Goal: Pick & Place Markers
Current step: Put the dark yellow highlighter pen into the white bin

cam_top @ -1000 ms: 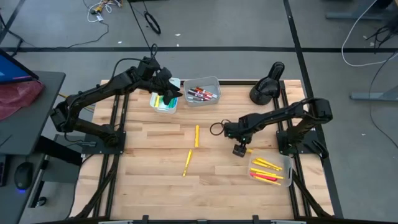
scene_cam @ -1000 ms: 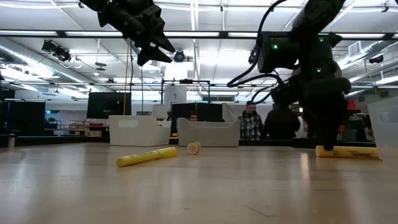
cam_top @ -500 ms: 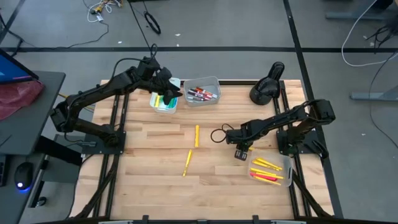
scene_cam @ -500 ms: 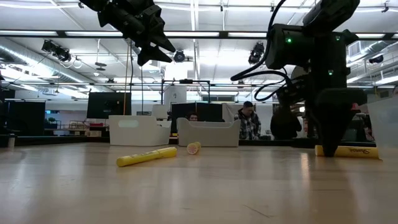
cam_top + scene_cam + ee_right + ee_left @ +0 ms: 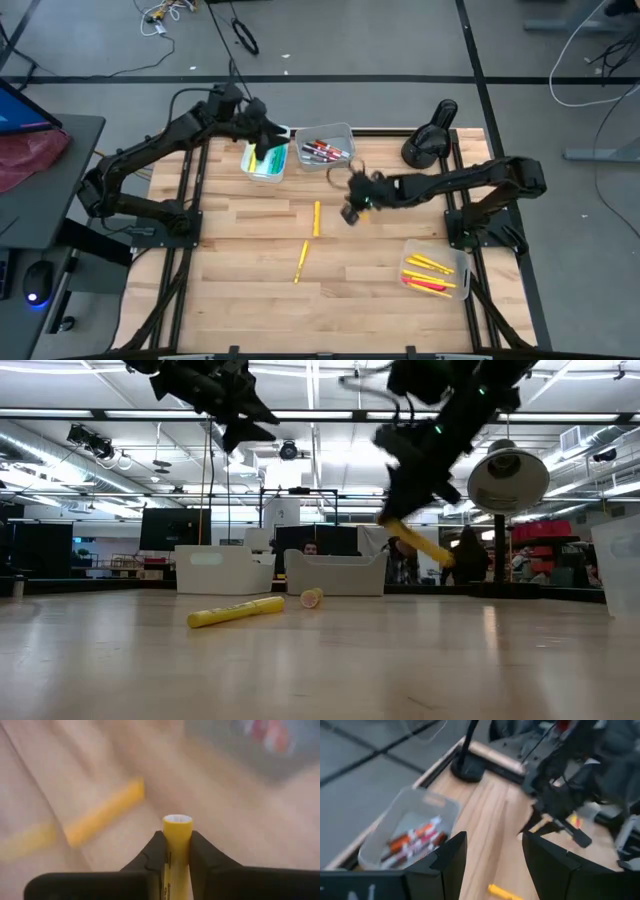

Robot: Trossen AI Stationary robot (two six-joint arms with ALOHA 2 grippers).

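Observation:
My right gripper [image 5: 350, 208] hangs over the middle of the table, shut on a yellow marker [image 5: 420, 546]. Two more yellow markers [image 5: 316, 218] [image 5: 301, 261] lie flat on the wood to its left. My left gripper [image 5: 262, 135] hovers open above the far-left bin [image 5: 266, 165] and holds nothing. A bin [image 5: 325, 148] beside that one holds red markers. The near-right bin [image 5: 435, 273] holds yellow and red markers. My right gripper pinches the yellow marker's barrel [image 5: 176, 851] between its two fingers [image 5: 150, 857]. The marker's pale end [image 5: 177, 821] sticks out past the fingertips. It is lifted clear of the table and hangs tilted, its lower end [image 5: 445, 559] pointing down toward the right in the low view.
A dark lamp-like object [image 5: 430, 140] stands at the far right edge. Bare wood lies along the near edge of the table [image 5: 250, 310]. People [image 5: 465, 555] stand in the room beyond the table.
My right gripper has taken hold of a yellow marker lying by the near-right bin, lifted it clear, and carried it toward the table's left and far side, to the middle. The marker has gone from lying flat to hanging tilted.

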